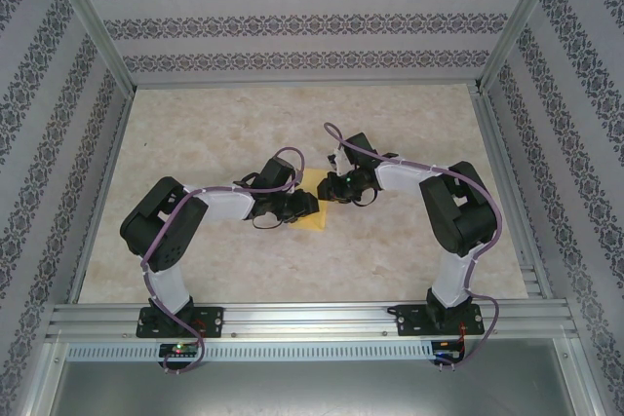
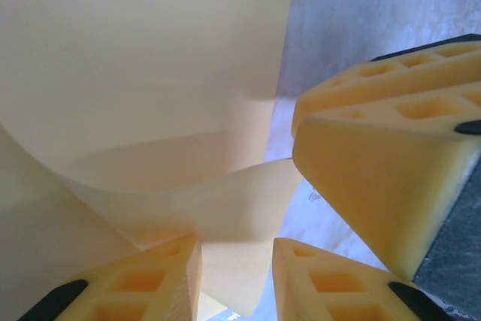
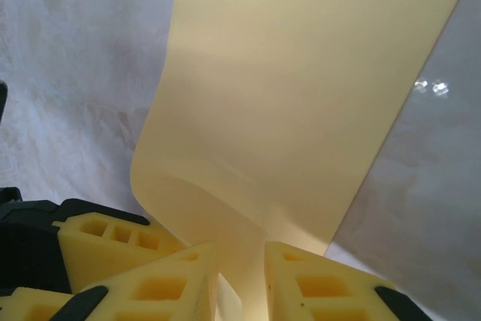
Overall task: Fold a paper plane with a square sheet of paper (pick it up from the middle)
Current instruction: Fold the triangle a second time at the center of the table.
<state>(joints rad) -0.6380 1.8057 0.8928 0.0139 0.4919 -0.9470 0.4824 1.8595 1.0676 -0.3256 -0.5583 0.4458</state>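
The square sheet of paper (image 1: 315, 222) is plain yellow and lies mid-table, with both grippers meeting over it. In the left wrist view the paper (image 2: 150, 73) curls upward, and a raised flap runs down between the fingertips of my left gripper (image 2: 237, 276). It rests against the left finger (image 2: 150, 283), with a gap to the other. In the right wrist view a lifted fold of paper (image 3: 301, 73) passes between the fingers of my right gripper (image 3: 240, 280), which stand apart. The two grippers (image 1: 310, 204) (image 1: 330, 192) are nearly touching tip to tip. No paper plane shape shows.
The beige mottled tabletop (image 1: 214, 133) spreads around the paper. Aluminium frame rails (image 1: 292, 314) and patterned walls (image 1: 292, 17) box it in. The right gripper's yellow fingers (image 2: 376, 163) crowd the left wrist view, and the left gripper's finger (image 3: 113, 246) sits beside the right's.
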